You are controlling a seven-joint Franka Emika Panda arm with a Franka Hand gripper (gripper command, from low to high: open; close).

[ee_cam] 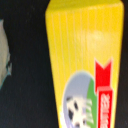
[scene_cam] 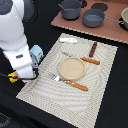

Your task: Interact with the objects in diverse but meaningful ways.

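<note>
the arm point(scene_cam: 17, 37) stands at the exterior view's left, bent down over the black table point(scene_cam: 107, 90), beside the edge of the beige mat point(scene_cam: 60, 95). the gripper point(scene_cam: 15, 76) is low there, but i cannot tell if its jaws are apart or together. the wrist view shows the yellow packet point(ee_cam: 82, 55) very near, with red print and a round picture. the pale-blue block point(scene_cam: 36, 53) sits just beside the arm. the white piece point(scene_cam: 68, 40) lies near the mat's far edge, and the brown stick point(scene_cam: 93, 48) lies on the mat, near the round plate point(scene_cam: 72, 68).
</note>
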